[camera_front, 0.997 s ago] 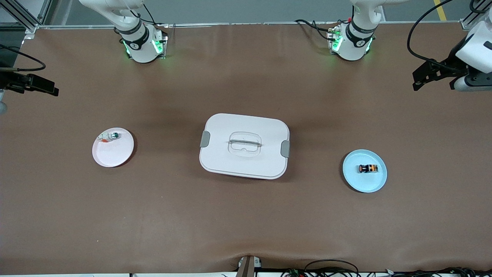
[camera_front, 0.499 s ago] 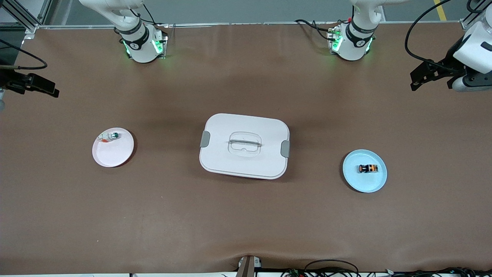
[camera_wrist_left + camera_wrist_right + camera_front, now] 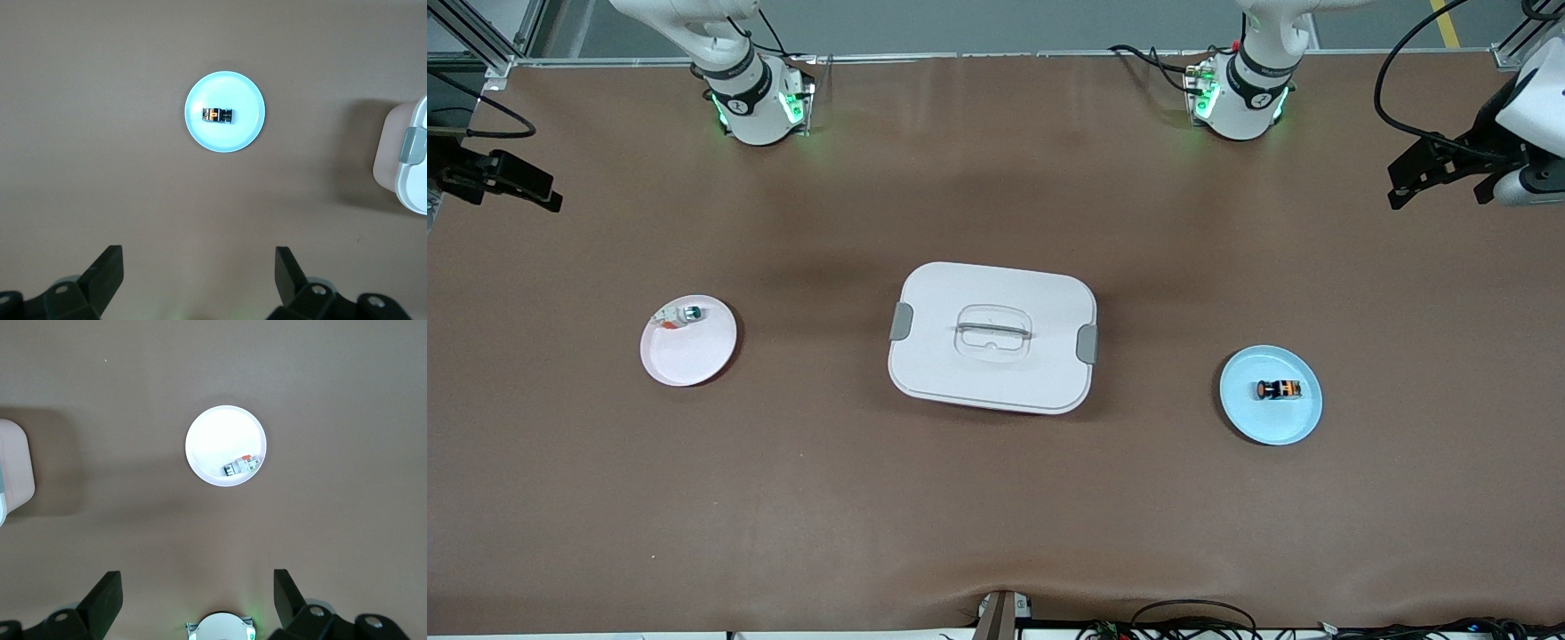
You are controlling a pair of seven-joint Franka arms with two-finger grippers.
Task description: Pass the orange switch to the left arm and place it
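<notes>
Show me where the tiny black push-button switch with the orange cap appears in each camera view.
Front view: the orange switch lies on the round light-blue plate, toward the left arm's end of the table.
Left wrist view: the orange switch lies mid-plate.
Right wrist view: not in it.
Shared landmark: the large white lidded box, whose edge shows in the left wrist view.

Orange switch (image 3: 1278,389) flat on blue plate (image 3: 1303,422)
</notes>
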